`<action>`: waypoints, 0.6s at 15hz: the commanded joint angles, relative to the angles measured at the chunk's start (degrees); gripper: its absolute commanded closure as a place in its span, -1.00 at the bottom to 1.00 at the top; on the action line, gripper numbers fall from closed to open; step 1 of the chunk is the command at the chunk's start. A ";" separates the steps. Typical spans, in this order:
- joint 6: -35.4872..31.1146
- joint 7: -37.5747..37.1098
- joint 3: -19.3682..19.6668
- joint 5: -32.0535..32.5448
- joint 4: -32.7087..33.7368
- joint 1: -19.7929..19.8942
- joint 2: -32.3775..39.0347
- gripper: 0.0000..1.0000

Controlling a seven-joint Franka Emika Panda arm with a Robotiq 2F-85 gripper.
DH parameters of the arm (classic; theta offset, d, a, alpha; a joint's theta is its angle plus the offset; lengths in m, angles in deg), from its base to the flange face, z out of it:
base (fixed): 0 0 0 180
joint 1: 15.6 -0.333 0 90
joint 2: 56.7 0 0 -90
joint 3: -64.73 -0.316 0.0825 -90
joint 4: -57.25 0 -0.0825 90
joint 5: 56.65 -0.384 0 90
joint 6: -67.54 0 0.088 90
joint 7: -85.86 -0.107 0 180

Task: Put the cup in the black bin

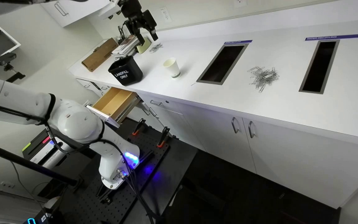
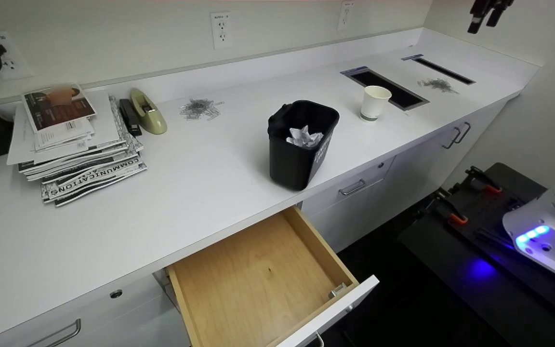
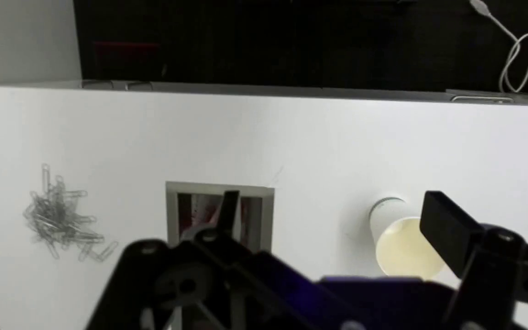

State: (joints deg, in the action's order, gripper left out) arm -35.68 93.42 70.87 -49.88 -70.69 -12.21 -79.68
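A white paper cup (image 1: 172,67) stands upright on the white counter, and it also shows in an exterior view (image 2: 375,103). The black bin (image 1: 126,73) reads "LANDFILL ONLY" and stands near the counter's front edge. Crumpled paper lies inside the bin (image 2: 289,164). My gripper (image 1: 149,39) is open and empty, held high above the counter; it also shows in an exterior view (image 2: 482,26). In the wrist view the cup (image 3: 406,247) lies below the spread fingers of the gripper (image 3: 330,201), nearer the right finger, which covers part of its rim. The bin is out of the wrist view.
A framed slot (image 2: 422,101) lies beside the cup, with another slot (image 1: 318,67) farther along. Paper clips (image 1: 264,77) lie between the slots. An open drawer (image 2: 268,274) sticks out below the counter. Magazines (image 2: 85,159) and a tape dispenser (image 2: 148,113) stand beyond the bin.
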 commanded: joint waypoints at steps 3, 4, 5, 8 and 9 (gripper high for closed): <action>-14.81 -0.92 -4.12 -1.97 -9.01 -3.66 -0.17 -1.00; -17.11 -1.15 -4.83 -2.00 -10.52 -4.18 0.25 -1.00; -19.50 -1.13 -5.42 -2.04 -12.10 -4.66 0.59 -1.00; -24.36 -0.62 -5.76 -2.17 -15.64 -5.11 1.51 -1.00; -22.04 -0.79 -6.03 -1.43 -13.82 -4.97 1.66 -1.00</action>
State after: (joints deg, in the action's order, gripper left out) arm -57.89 92.60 64.97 -51.25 -84.64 -17.31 -78.01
